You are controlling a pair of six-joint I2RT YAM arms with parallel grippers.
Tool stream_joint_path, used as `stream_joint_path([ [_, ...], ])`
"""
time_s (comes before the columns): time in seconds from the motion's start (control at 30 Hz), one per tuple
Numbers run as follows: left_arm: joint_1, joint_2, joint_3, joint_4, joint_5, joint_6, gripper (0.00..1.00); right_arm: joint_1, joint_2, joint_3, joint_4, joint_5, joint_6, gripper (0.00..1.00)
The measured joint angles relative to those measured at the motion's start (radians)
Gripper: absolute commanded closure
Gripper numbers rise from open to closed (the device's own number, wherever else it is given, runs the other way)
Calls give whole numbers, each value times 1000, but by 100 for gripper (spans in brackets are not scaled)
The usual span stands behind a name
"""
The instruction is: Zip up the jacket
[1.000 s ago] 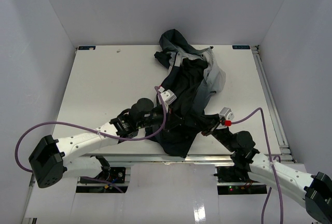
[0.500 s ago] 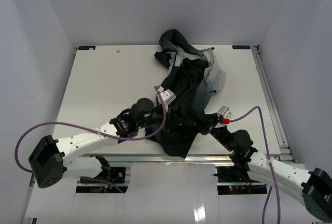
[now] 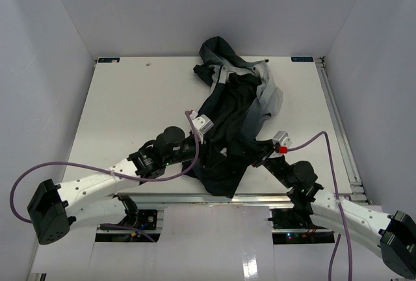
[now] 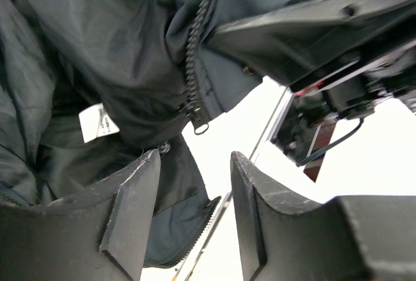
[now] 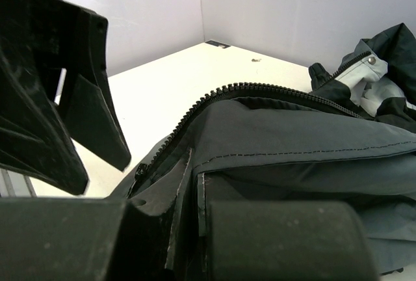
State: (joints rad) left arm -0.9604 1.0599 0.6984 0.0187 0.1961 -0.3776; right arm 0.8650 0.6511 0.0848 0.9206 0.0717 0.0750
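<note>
The dark navy-black jacket [image 3: 234, 108] with light grey panels lies crumpled from the back centre of the table to its front edge. My left gripper [image 3: 209, 153] is at the jacket's lower left side. In the left wrist view it [image 4: 195, 219] stands open with nothing between its fingers. The zipper teeth [image 4: 195, 40] and the slider with its ring pull [image 4: 196, 117] hang just beyond the fingertips. My right gripper [image 3: 255, 159] is shut on the jacket's lower front edge [image 5: 195, 183], with the zipper teeth [image 5: 247, 89] running away from it.
A white label [image 4: 97, 121] is sewn inside the jacket. The right arm [image 4: 325, 34] crowds the left gripper from the upper right. The white table [image 3: 130, 105] has a metal rail along its right edge [image 3: 338, 125] and grey walls all round.
My left gripper has opened and let go of the jacket, and its arm has drawn back a little to the left. My right gripper keeps its hold and has stayed where it was.
</note>
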Motion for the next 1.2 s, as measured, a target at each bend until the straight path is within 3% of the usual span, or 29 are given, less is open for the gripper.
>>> stream_joint_path([
  [0.47, 0, -29, 41, -2, -44, 4, 40, 0, -17, 24, -52, -37, -8, 92],
  [1.0, 0, 53, 22, 117, 72, 21, 43, -1, -58, 15, -58, -100, -3, 92],
  [1.1, 0, 35, 6, 107, 71, 20, 48, -1, -76, 15, -58, -92, -3, 92],
  [1.2, 0, 14, 2, 89, 35, 16, 66, -1, -82, 15, -58, -85, -3, 92],
])
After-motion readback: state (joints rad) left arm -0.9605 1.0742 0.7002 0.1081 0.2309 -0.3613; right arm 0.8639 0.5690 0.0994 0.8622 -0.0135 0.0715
